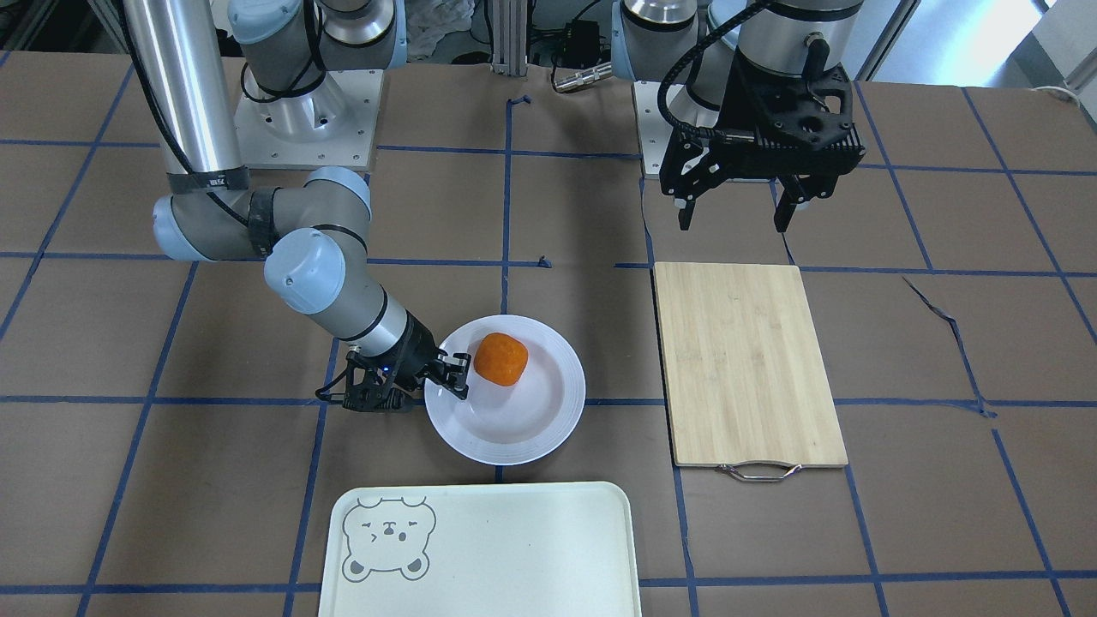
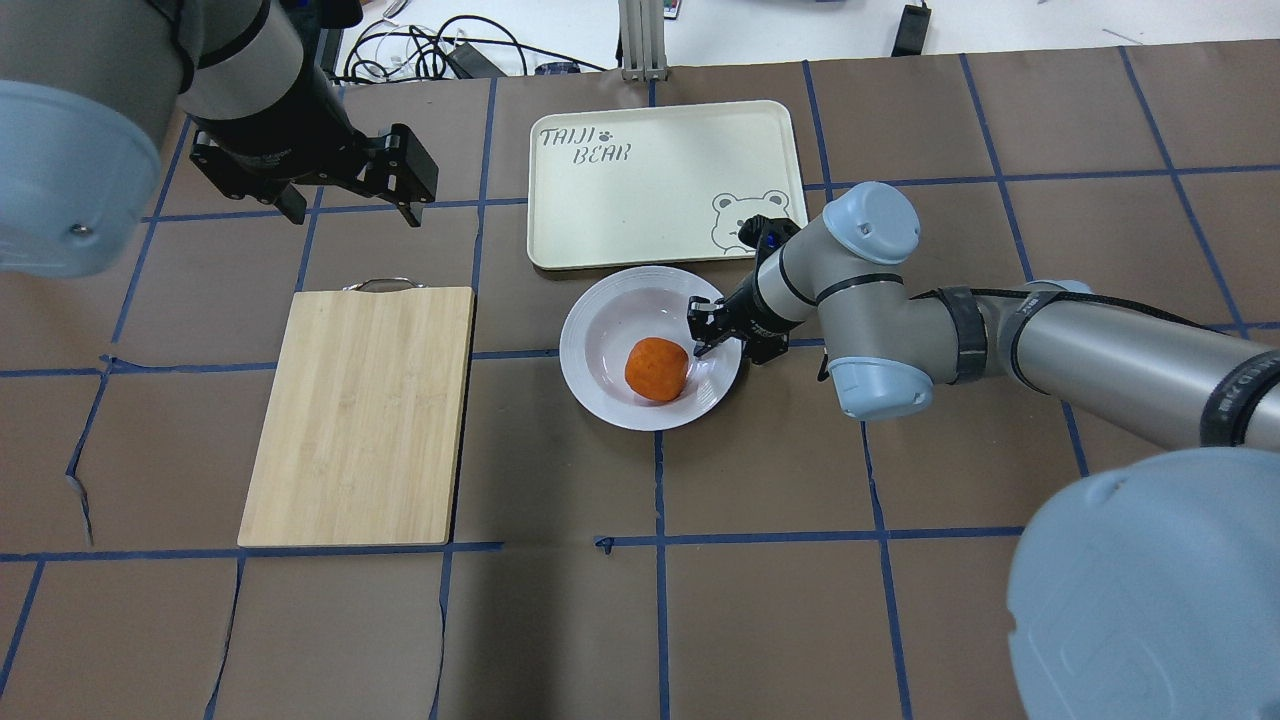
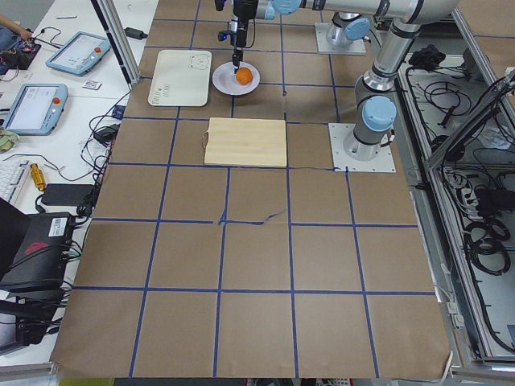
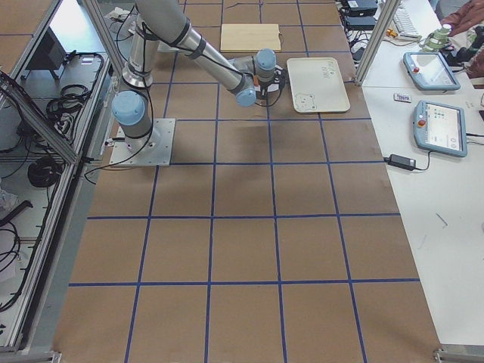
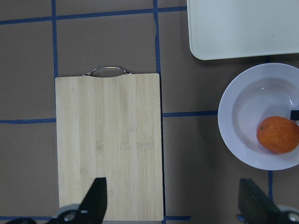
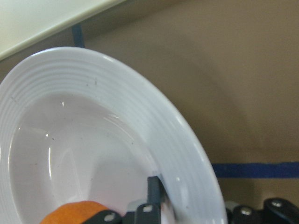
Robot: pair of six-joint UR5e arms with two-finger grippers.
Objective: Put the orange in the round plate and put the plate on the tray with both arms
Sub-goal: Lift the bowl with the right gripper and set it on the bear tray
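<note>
**Orange** (image 1: pixel 501 358): lies in the sunken centre of the round plate, toward the robot's side of it. Nothing grips it.

**Round plate** (image 1: pixel 548 428): flat on the bench (image 1: pixel 943 428), just beside the tray's near long edge, with a narrow gap between them.

**Tray** (image 1: pixel 514 557): on the bench on the far side of the plate from the robot. It carries nothing, and its bear drawing is in the corner nearest the right arm.

**Right tool** (image 1: pixel 447 377): the arm reaches in low with the forearm near level and the wrist bent. The tool tilts down onto the plate's rim on the robot's right side. In the right wrist view one finger (image 6: pixel 154 186) rests against the rim's inner slope. Whether the jaws are clamped on the rim cannot be told.

**Left tool** (image 1: pixel 734 224): held high and pointing straight down, jaws spread wide, with nothing between them. It hangs over the cutting board's long edge on the plate's side.

**Cutting board** (image 1: pixel 746 360): bamboo with a metal handle, flat on the bench on the robot's left of the plate, well apart from it.
</note>
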